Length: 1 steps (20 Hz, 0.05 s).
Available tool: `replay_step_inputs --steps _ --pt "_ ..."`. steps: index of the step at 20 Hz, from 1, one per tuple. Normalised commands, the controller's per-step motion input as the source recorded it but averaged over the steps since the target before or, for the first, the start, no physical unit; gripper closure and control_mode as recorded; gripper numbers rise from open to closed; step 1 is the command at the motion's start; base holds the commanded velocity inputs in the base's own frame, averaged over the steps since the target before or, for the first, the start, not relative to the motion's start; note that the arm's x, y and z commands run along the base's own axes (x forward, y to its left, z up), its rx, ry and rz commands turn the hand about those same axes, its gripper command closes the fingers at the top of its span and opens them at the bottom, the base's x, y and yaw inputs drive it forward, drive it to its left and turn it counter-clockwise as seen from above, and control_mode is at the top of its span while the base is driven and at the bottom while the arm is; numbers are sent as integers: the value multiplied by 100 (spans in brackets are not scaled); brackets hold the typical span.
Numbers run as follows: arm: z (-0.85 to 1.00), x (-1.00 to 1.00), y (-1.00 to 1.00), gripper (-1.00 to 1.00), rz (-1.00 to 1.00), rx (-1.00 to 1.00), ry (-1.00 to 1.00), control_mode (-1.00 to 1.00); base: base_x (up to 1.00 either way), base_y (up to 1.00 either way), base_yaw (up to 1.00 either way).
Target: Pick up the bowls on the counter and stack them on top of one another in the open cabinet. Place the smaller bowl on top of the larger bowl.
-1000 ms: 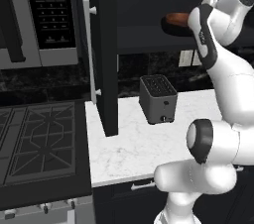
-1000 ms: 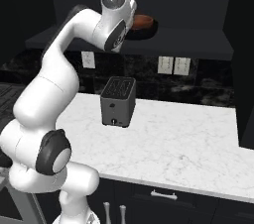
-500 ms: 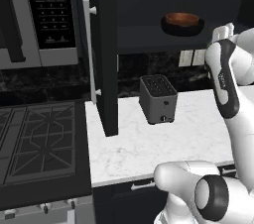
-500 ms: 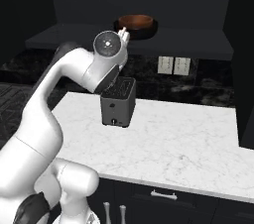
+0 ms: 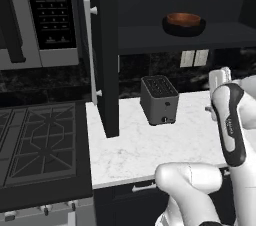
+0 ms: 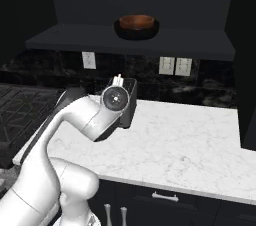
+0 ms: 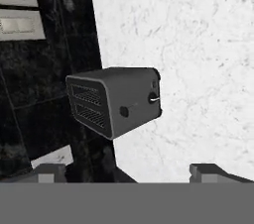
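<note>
Nearest the base, the white arm folds low over the counter [image 5: 150, 145], its hand pointed forward at the toaster. In the hand view the gripper [image 7: 129, 171] shows two dark fingertips set wide apart at the bottom edge with nothing between them, so the hand is open and empty. Just beyond it stands the grey toaster [image 7: 116, 100], near the dark backsplash with its pale wall outlets [image 6: 175, 65]. The marble around the toaster carries no bowl that can be seen.

Further back and higher, the cabinet [image 5: 185, 37] stands with its tall door [image 5: 102, 50] swung out beside the microwave [image 5: 42, 17]. On its dark shelf sit the bowls [image 6: 137, 25]: a black outside with a reddish-brown rim and inside. From this angle it reads as one shape, so whether a smaller bowl is nested on a larger one cannot be told for sure.

Judging by the bare counter and the empty hand, the stacking looks finished or nearly so; all that seems left is to confirm the stack
</note>
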Motion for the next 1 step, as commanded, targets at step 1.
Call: replay_step_inputs --steps 1 --pt "-67 6 0 -100 13 4 9 -100 0 0 0"
